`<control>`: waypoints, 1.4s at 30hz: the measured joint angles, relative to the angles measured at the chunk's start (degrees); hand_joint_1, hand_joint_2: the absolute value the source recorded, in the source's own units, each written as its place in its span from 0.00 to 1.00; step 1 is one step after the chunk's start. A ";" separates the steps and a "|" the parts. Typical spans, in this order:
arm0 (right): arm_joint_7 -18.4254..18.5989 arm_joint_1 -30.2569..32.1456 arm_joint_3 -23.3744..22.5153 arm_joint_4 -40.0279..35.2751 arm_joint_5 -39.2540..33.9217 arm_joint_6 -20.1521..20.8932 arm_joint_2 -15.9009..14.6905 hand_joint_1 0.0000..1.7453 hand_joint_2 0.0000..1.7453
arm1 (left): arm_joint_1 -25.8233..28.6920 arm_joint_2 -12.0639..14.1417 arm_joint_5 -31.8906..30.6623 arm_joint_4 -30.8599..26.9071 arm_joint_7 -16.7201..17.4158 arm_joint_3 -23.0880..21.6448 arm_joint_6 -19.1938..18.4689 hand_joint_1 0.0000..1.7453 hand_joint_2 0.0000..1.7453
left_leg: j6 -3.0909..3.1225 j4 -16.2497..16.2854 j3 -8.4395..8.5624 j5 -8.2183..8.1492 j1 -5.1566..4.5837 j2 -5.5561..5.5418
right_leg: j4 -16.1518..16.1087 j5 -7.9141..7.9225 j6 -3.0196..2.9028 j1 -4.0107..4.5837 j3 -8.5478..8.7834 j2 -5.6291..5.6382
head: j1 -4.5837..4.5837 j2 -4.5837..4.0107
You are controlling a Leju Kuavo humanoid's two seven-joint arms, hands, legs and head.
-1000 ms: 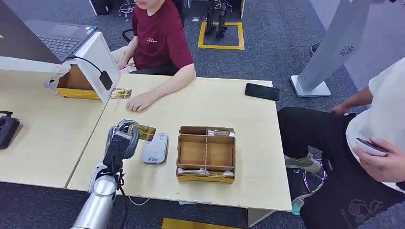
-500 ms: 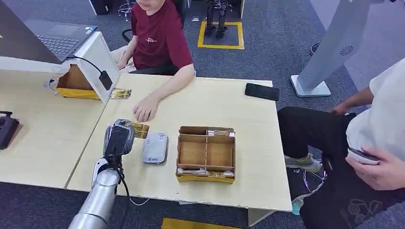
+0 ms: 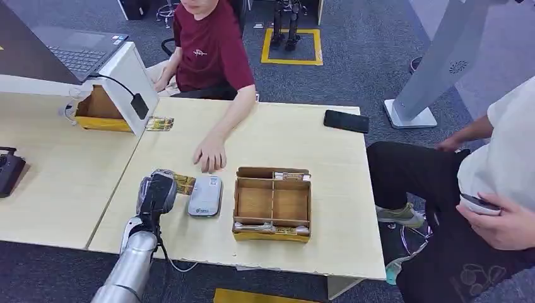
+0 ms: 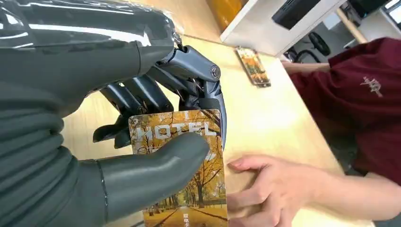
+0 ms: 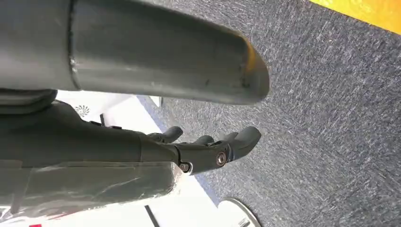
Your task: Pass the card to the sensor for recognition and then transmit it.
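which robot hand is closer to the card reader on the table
Left. The left hand holds a card right beside the card reader; the right hand hangs over the carpet.

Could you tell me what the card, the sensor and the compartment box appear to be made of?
Card: probably glossy plastic, rigid and flat, printed with an autumn photo. Sensor: seemingly smooth light-grey moulded plastic with rounded corners. Compartment box: likely matte brown cardboard, with thin walls and raw edges.

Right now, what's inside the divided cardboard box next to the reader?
The cardboard box has card stacks along its near and far edges. The two middle compartments look bare. Its walls may hide anything low behind them.
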 joint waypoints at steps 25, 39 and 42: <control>0.00 -0.06 -0.28 0.00 1.84 0.07 0.07 0.00 0.00 | 0.43 -1.51 -3.21 2.58 1.51 0.00 0.96 1.00 1.00 | 0.00 0.00 0.01 0.00 0.00 -0.01 | 0.00 0.00 0.00 0.00 0.00 -0.01 | 0.00 0.00; 0.00 -0.13 -0.28 0.00 2.49 0.09 0.09 0.00 0.00 | -0.10 -2.91 -4.04 6.69 1.51 0.00 2.41 1.00 1.00 | 0.00 0.00 0.02 0.00 0.00 -0.02 | 0.00 0.00 0.00 0.00 0.01 -0.03 | 0.00 0.00; 0.00 -0.16 -0.28 0.00 2.64 0.15 0.09 0.00 0.00 | -0.11 -3.24 -4.85 7.12 1.53 0.00 3.17 1.00 1.00 | 0.00 0.00 0.02 0.00 0.00 -0.02 | 0.00 0.00 0.00 0.00 0.01 -0.03 | -0.02 0.00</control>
